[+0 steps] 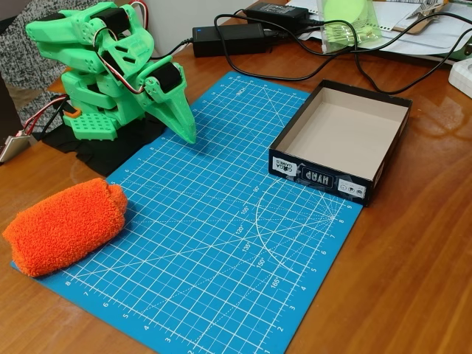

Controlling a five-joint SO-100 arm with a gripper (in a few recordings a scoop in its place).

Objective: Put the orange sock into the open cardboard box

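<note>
Nothing done yet, we judge: the orange sock (pixel 65 226) lies near left, the open cardboard box (pixel 341 141) sits empty far right, pincer (pixel 186 131) closed, holding nothing.

From my remote seat, the tool (pixel 184 129) looks like bright green moulded plastic, matt with a slightly ridged finish and a perforated plate low on the arm. Below and to the left of the tool, the orange sock (pixel 65 225) is thick fluffy terry cloth, rough and looped. Under the tool, the cutting mat (pixel 221 243) is smooth blue plastic or rubber with a dull sheen and printed white lines. To the right of the tool, the open cardboard box (pixel 341 140) is card, black with white paper labels outside, plain matt beige inside. The surface (pixel 413 273) is polished reddish wood, glossy with visible grain.
</note>
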